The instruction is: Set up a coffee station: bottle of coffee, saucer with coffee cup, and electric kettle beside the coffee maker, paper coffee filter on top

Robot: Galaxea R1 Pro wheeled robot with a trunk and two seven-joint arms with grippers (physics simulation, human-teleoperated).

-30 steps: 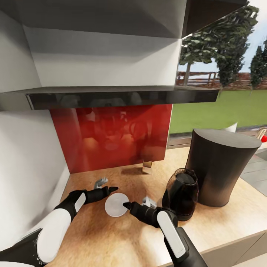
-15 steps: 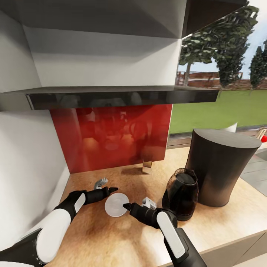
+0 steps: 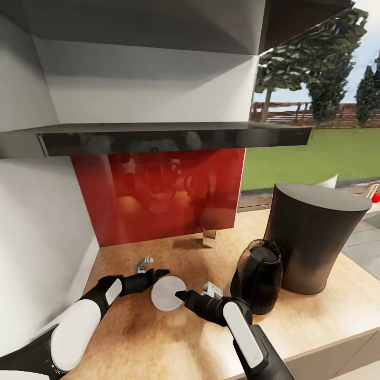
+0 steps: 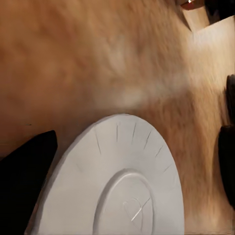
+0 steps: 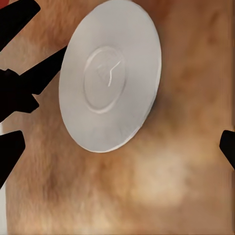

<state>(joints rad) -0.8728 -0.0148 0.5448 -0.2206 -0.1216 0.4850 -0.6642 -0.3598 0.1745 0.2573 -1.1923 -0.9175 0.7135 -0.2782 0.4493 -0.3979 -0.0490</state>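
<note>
A white saucer lies flat on the wooden countertop, between my two grippers. My left gripper is open, with one black fingertip touching or nearly touching the saucer's far-left rim. My right gripper is open at the saucer's right rim, one fingertip at its edge. The left wrist view has the saucer close up beside a black finger. The right wrist view has the saucer ahead of widely spread fingers. The dark electric kettle stands beside the tall dark coffee maker.
A red backsplash stands behind the counter, dark shelves hang above it, and a white wall closes the left side. A window with a lawn is at the right. A small metal piece sits at the backsplash's foot.
The left gripper has edged slightly down and to the right against the saucer, and the saucer has shifted a little to the right. The right gripper has barely moved.
</note>
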